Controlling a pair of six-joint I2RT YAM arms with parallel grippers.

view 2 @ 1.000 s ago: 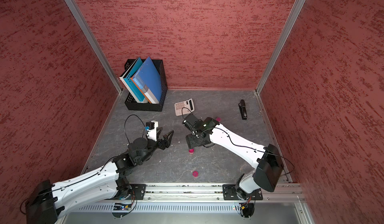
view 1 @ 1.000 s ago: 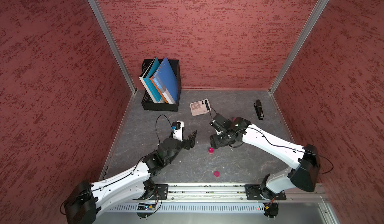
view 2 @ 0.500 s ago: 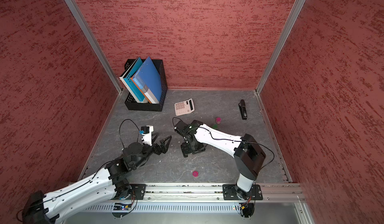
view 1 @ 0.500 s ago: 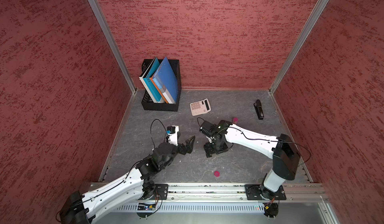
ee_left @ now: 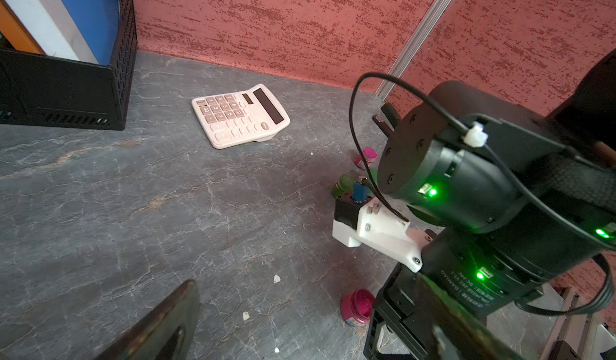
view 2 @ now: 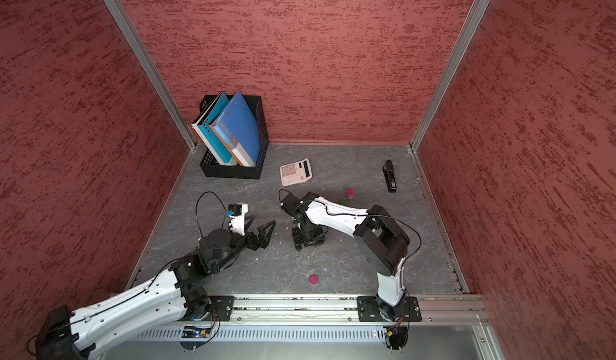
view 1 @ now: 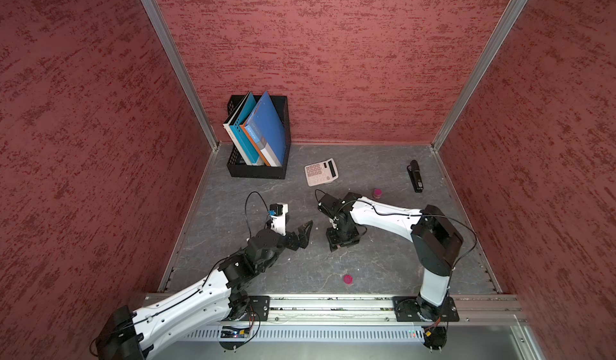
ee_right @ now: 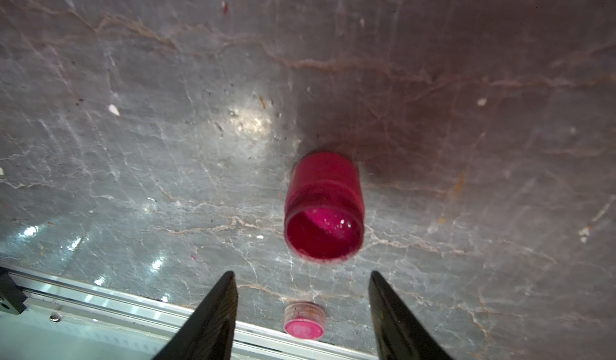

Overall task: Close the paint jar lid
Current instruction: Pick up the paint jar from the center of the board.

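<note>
Now right gripper (ee_right: 301, 273) parted by jar (ee_right: 323, 205), left gripper (view 2: 261, 223) wide, both empty; lid (view 1: 347, 279) edgeward.

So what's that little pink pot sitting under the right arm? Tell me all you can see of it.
It is a small round paint jar of what looks like pink plastic, standing upright and uncapped on the grey table. Glossy pink paint shows through its open mouth, and a ridge rings it just below. Nothing touches it: the right arm's fingers hang apart, clear of it. A pink lid lies separately on the table.
</note>
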